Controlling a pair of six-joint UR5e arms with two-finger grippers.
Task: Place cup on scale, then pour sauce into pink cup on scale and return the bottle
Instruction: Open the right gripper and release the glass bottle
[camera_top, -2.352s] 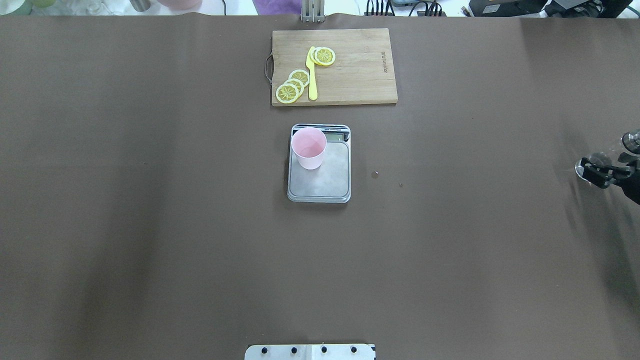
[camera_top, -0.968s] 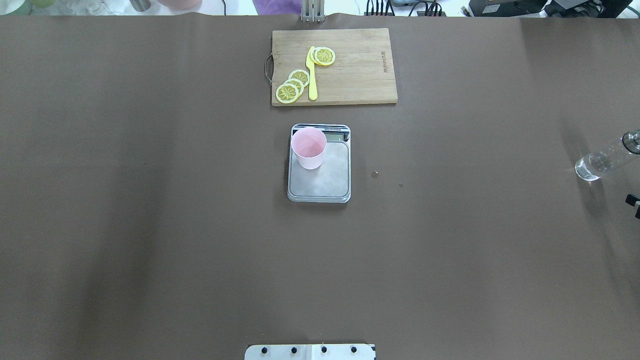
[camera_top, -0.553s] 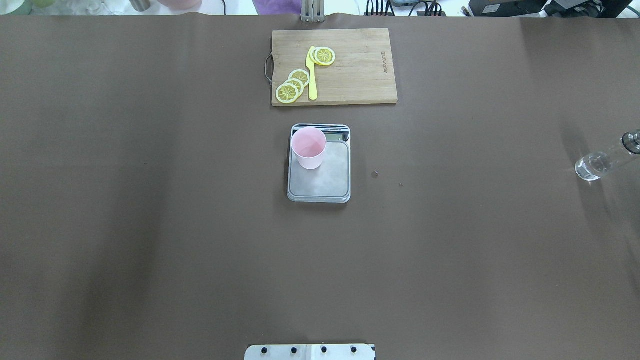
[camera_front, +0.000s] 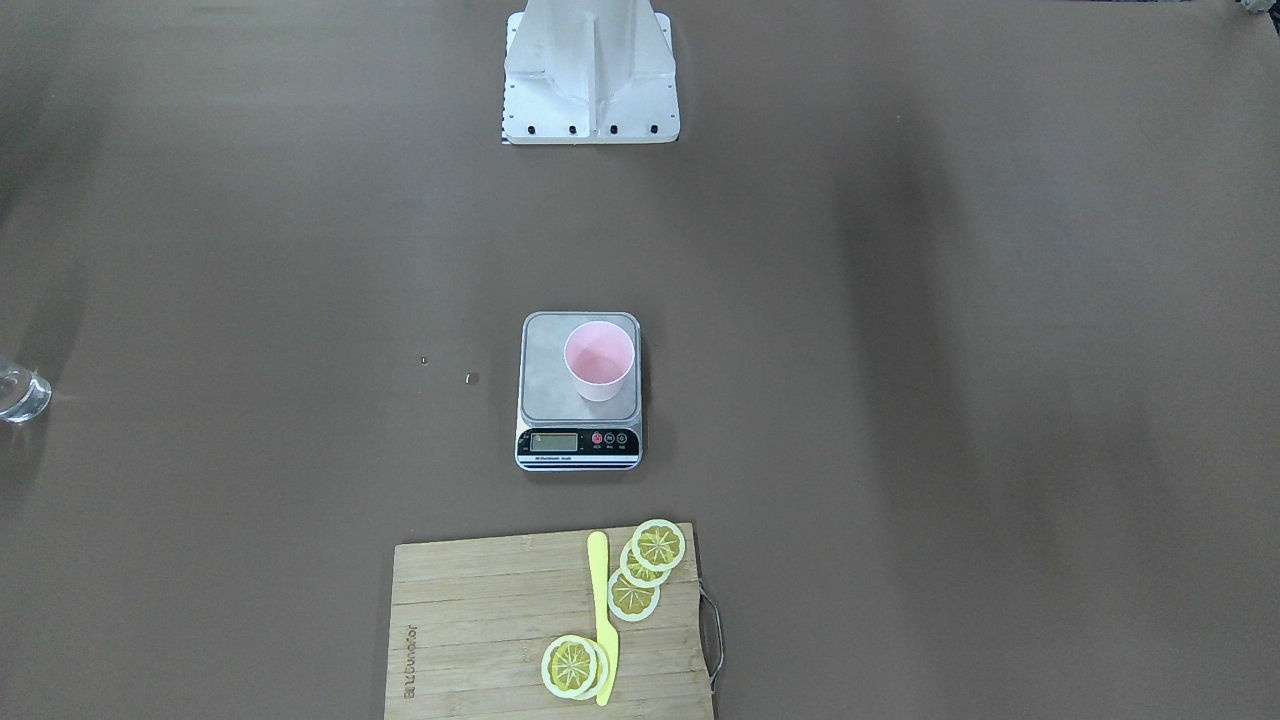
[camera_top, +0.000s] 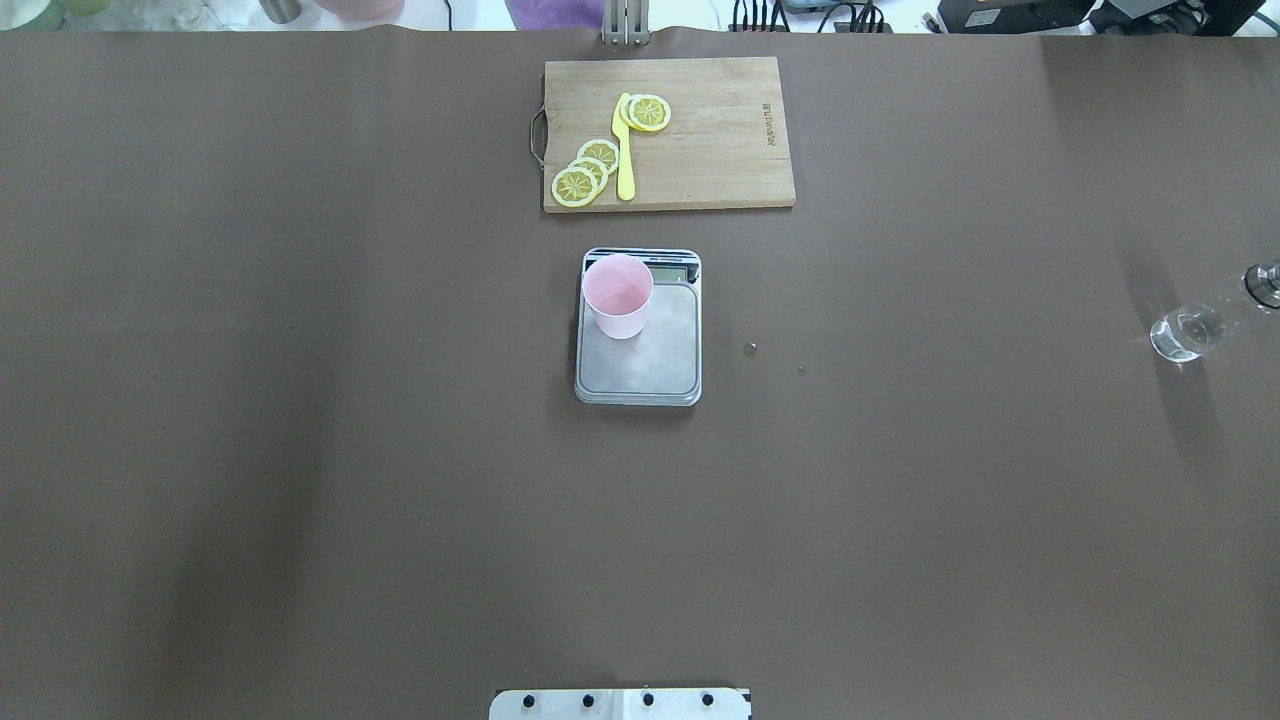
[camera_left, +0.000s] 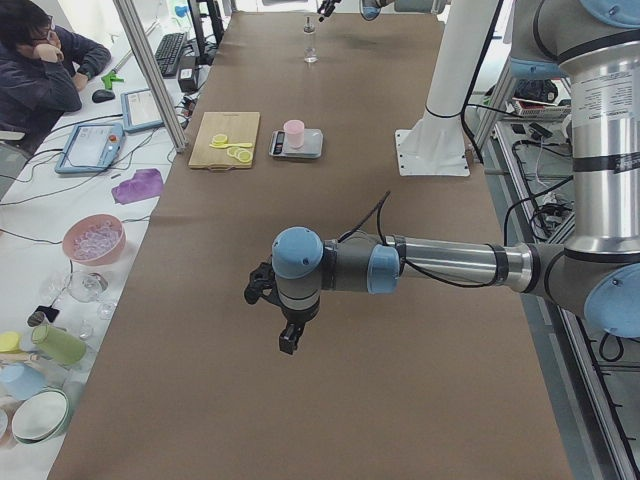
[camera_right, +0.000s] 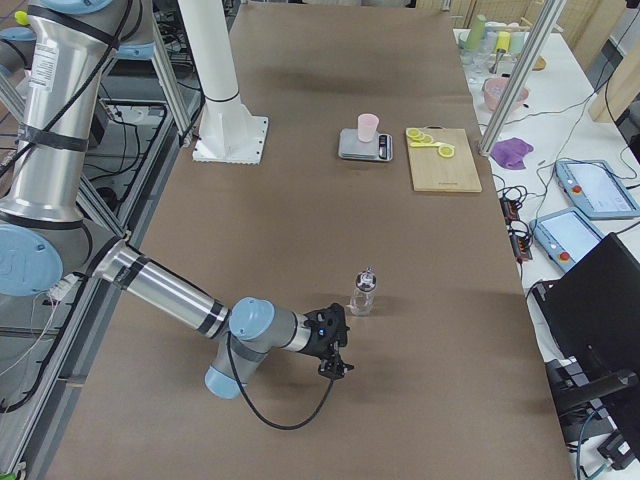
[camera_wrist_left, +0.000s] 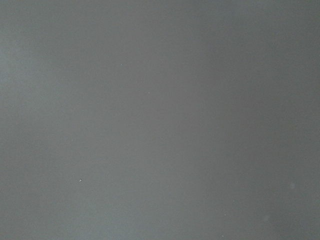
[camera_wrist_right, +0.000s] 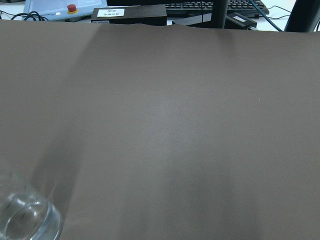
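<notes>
Pink plastic cup (camera_top: 618, 296) sits on silver steel scale (camera_top: 640, 372), clear glass bottle (camera_top: 1192, 330) stands free; job looks done, nothing left. Left fingers (camera_left: 287, 345), right fingers (camera_right: 336, 369): both apart.

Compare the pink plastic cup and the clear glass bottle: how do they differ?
The pale pink plastic cup is opaque and open-topped; the clear glass bottle has a silver spout cap. The cup sits on the steel scale mid-table; the bottle stands on the brown table near its right end. Both stand upright.

A wooden cutting board (camera_top: 715, 150) lay at twelve o'clock on the bench (camera_top: 300, 400). Lemon slices (camera_top: 576, 186) and a yellow knife (camera_top: 625, 170) rested on it.
</notes>
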